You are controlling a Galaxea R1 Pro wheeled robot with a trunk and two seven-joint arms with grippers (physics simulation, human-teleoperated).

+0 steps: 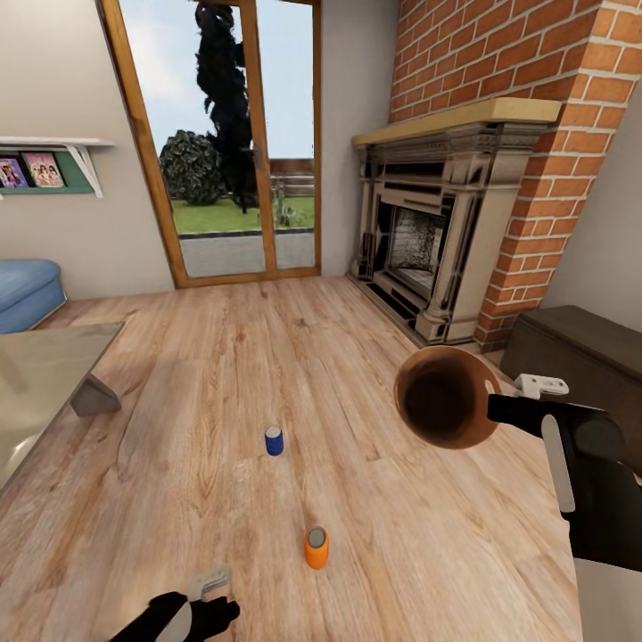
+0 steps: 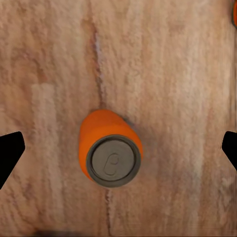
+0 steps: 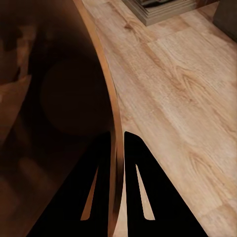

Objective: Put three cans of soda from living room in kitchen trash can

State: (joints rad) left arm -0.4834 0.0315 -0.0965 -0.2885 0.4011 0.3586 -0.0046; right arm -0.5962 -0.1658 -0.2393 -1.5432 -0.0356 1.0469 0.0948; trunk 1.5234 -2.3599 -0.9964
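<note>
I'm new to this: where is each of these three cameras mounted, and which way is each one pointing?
Head view: on the robot's head, looking forward and down over the wood floor toward the fireplace; both arms show, the right gripper holding the trash can.
Left wrist view: near the left gripper, looking straight down on an orange soda can; dark fingertips at both edges.
Right wrist view: along the right gripper's fingers, pinching the trash can's rim.
Shared: trash can in head and right wrist views.
</note>
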